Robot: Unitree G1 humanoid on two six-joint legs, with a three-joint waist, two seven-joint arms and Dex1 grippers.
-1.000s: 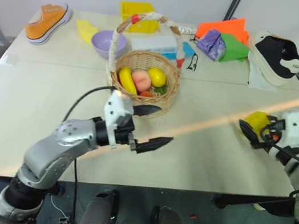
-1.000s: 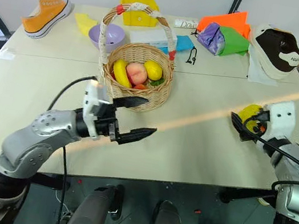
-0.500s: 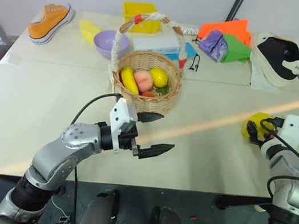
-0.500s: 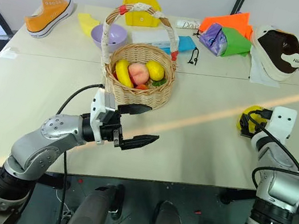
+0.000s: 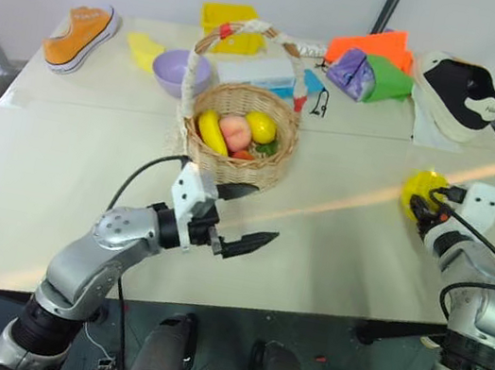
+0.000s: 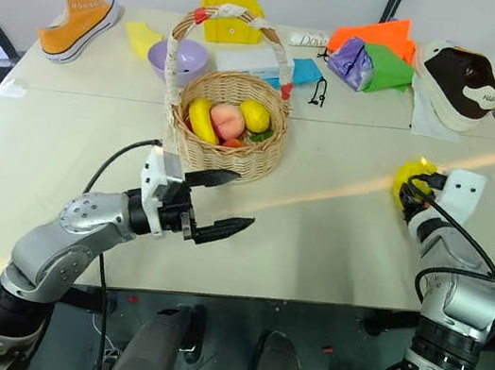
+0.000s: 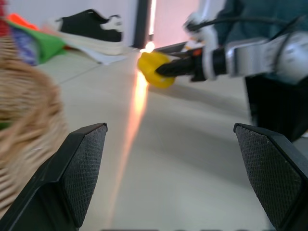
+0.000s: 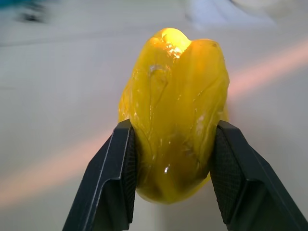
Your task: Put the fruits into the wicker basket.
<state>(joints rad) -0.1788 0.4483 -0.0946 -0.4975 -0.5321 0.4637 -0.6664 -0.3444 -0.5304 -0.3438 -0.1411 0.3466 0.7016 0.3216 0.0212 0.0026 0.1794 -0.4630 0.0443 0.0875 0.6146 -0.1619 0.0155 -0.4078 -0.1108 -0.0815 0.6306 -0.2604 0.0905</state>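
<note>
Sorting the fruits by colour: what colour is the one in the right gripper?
Bright yellow starfruit, clearest in the right wrist view.

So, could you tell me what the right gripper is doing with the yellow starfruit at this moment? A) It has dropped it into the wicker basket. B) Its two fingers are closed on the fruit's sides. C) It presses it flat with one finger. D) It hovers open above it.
B: in the right wrist view the starfruit sits squeezed between the right gripper's two black fingers.

Both arms are silver-grey metal with rounded joints; each hand (image 5: 244, 215) (image 5: 423, 205) has two black pointed textured fingers, a white wrist block and looping black cables.
</note>
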